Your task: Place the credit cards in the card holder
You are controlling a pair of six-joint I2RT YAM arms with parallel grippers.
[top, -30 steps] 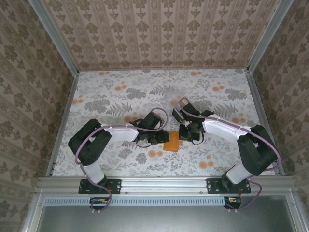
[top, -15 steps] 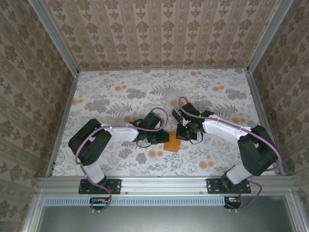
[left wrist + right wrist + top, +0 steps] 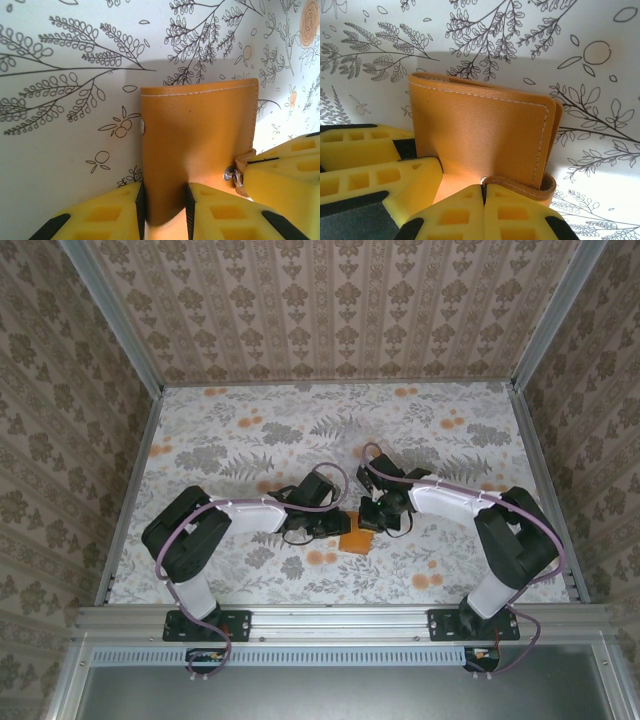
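And the right arm had swung in: over the last second its elbow folded toward the middle of the table (image 3: 250,430) and the right gripper (image 3: 372,525) slid leftward until it sat tight against the card holder (image 3: 356,538). The holder had not budged, lying a little nearer the table's near edge than its far one, about midway between the left and right edges, sandwiched between the two grippers. On the left wrist view, the left gripper (image 3: 164,202) was clamped on the holder's near edge, the orange cover (image 3: 197,145) running away from its yellow fingers (image 3: 115,210), with a snap stud (image 3: 229,174) showing at the right side. On the right wrist view, the right gripper (image 3: 484,195) was pinched closed with the closure strap (image 3: 522,184) curling out of its fingertips, and the folded body (image 3: 480,132) stood just beyond. Whether the holder rested flat or was raised a touch, I couldn't tell. The read here: one arm anchoring, the other on the strap, so opening looked like the step in hand, and the credit cards were work to come. A slip of the strap was the risk.
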